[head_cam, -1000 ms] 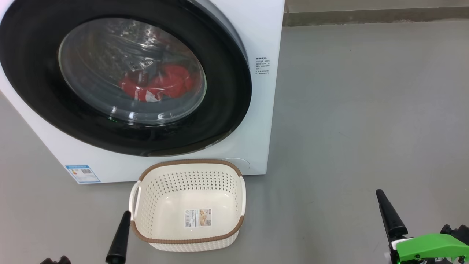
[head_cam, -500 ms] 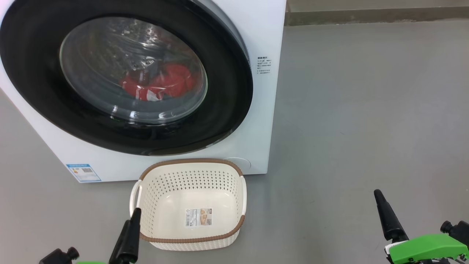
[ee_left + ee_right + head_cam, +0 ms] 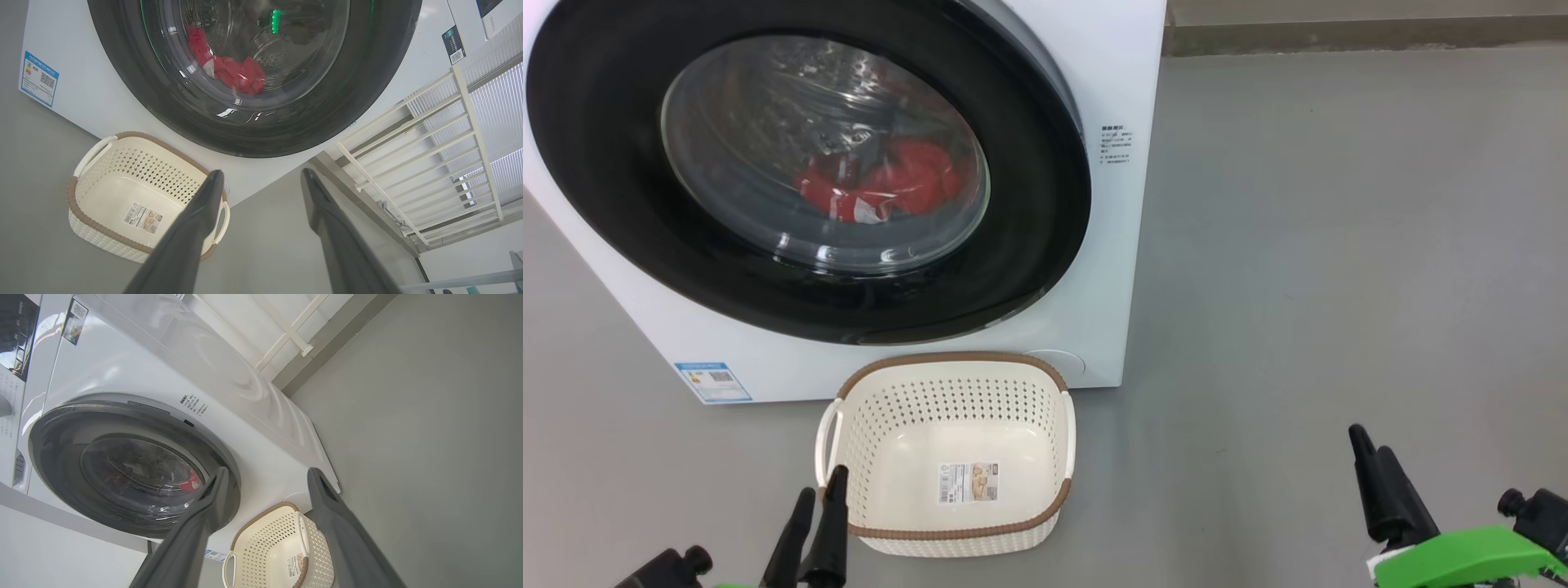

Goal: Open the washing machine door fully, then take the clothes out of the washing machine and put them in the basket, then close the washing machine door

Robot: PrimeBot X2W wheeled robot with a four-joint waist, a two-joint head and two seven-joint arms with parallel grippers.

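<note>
The white washing machine point(image 3: 1111, 245) stands ahead with its black-rimmed door point(image 3: 1029, 204) lying over the drum opening. Red clothes point(image 3: 890, 184) show through the glass, also in the left wrist view point(image 3: 237, 73). The cream basket point(image 3: 947, 360) sits empty on the floor in front of the machine, a sticker on its bottom. My left gripper point(image 3: 822, 483) is open beside the basket's near left corner, holding nothing. My right gripper point(image 3: 1370, 442) is open low at the right, well clear of the basket. In the wrist views, the left gripper point(image 3: 261, 173) and right gripper point(image 3: 268, 470) both point toward the door point(image 3: 57, 457).
Grey floor point(image 3: 1339, 245) stretches to the right of the machine as far as a wall base point(image 3: 1339, 34). A white slatted railing point(image 3: 429, 134) stands beside the machine. A blue label point(image 3: 712, 381) marks the machine's lower left front.
My left gripper has risen further into view, both fingers now showing by the basket's corner. The right gripper shifted slightly left and shows two fingers. The camera drifted a little.
</note>
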